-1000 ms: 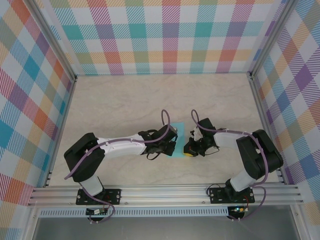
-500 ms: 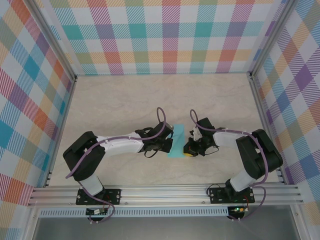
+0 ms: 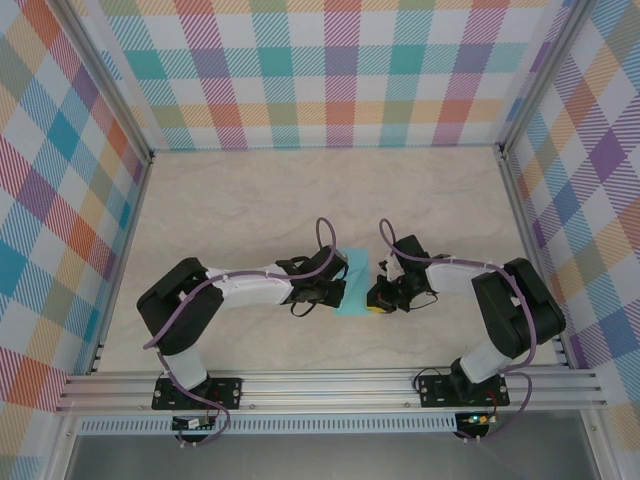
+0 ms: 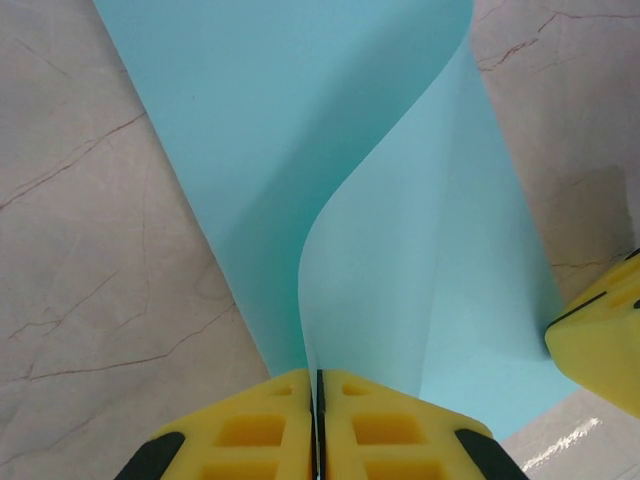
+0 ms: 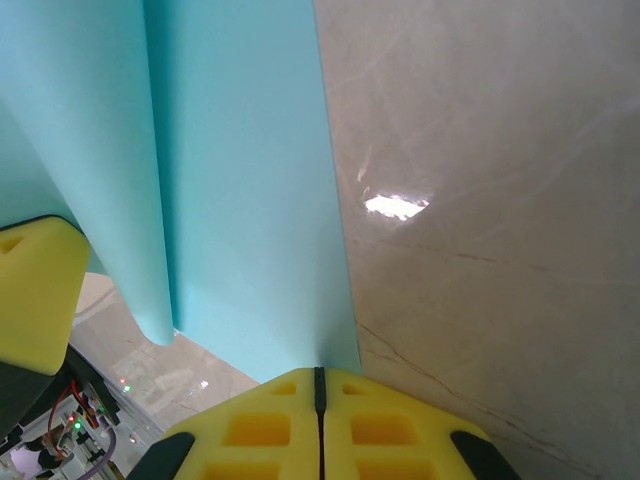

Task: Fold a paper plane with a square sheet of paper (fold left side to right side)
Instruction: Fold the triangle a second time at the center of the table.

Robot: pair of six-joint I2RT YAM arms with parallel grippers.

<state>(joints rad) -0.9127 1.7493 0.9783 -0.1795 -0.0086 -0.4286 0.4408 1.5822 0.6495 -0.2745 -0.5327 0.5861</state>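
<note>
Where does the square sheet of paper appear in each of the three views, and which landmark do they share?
Top external: the square sheet of paper lies just below centre, between the two grippers.
Left wrist: it fills the middle, one edge curled up into the shut left gripper.
Right wrist: it covers the upper left.
Shared landmark: the yellow right gripper at the sheet's right edge.

the left gripper (image 4: 316, 405), yellow fingers pressed together, pinches the near edge of the square sheet of paper (image 4: 300, 120), whose flap rises and curls over. another yellow finger (image 4: 600, 345) sits at the sheet's right edge; marbled table (image 4: 90, 260) flanks the sheet.
</note>
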